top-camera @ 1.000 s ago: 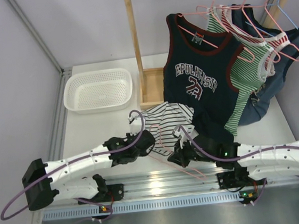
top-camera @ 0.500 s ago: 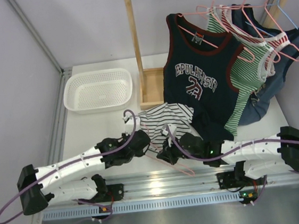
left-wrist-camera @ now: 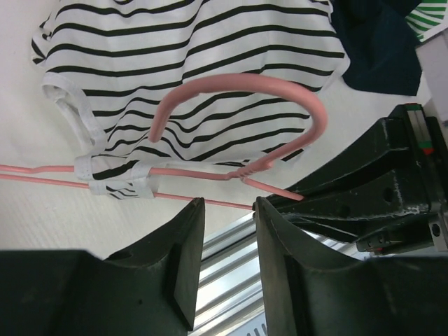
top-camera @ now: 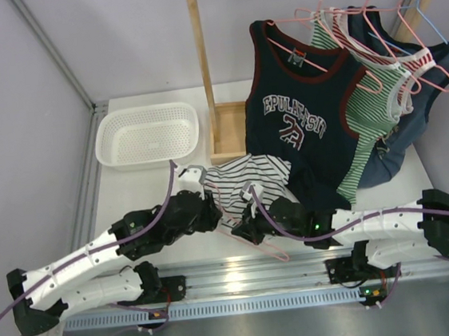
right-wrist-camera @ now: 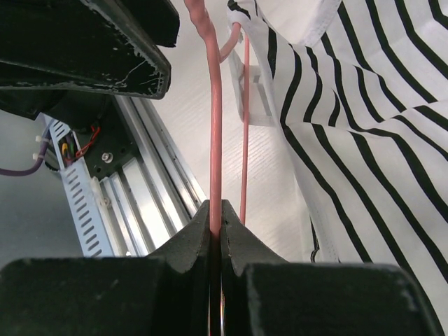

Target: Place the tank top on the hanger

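noted right gripper [right-wrist-camera: 215, 210] clamped on pink wire hanger [left-wrist-camera: 238, 80]; left gripper [left-wrist-camera: 225, 210] parted, gripping nothing; striped tank top [left-wrist-camera: 189, 42] strap across hanger wire; white mesh basket [top-camera: 146, 109] well apart.

I am holding both arms in toward mid-frame. My left gripper [top-camera: 206, 210] is sitting at the left edge of the striped tank top [top-camera: 246, 178], and my right gripper [top-camera: 243, 232] is just beside it, on the pink hanger [top-camera: 275, 251]. A white basket [top-camera: 147, 136] is lying at upper left, and a navy jersey [top-camera: 300, 120] is hanging from the wooden rack [top-camera: 204, 66] at upper right.
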`<action>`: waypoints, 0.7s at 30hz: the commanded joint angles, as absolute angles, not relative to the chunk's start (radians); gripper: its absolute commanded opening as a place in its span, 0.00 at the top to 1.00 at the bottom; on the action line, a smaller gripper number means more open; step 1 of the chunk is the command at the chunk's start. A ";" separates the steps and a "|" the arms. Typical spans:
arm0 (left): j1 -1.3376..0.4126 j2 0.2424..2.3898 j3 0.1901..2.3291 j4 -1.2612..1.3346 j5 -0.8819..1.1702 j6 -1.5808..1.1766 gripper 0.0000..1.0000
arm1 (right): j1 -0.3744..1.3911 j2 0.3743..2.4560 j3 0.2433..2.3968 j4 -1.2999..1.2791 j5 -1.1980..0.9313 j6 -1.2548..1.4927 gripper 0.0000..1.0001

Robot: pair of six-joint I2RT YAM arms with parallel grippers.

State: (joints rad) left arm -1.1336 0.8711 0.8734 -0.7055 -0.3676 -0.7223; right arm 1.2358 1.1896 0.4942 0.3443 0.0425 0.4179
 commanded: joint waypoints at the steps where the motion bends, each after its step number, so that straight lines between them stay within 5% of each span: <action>1: -1.138 0.858 0.890 -0.627 -0.334 -0.680 0.59 | 1.235 1.190 0.534 0.417 0.038 0.405 1.00; 21: -1.154 0.956 0.841 -0.442 -0.535 -0.623 0.54 | 1.233 1.192 0.531 0.416 0.023 0.408 1.00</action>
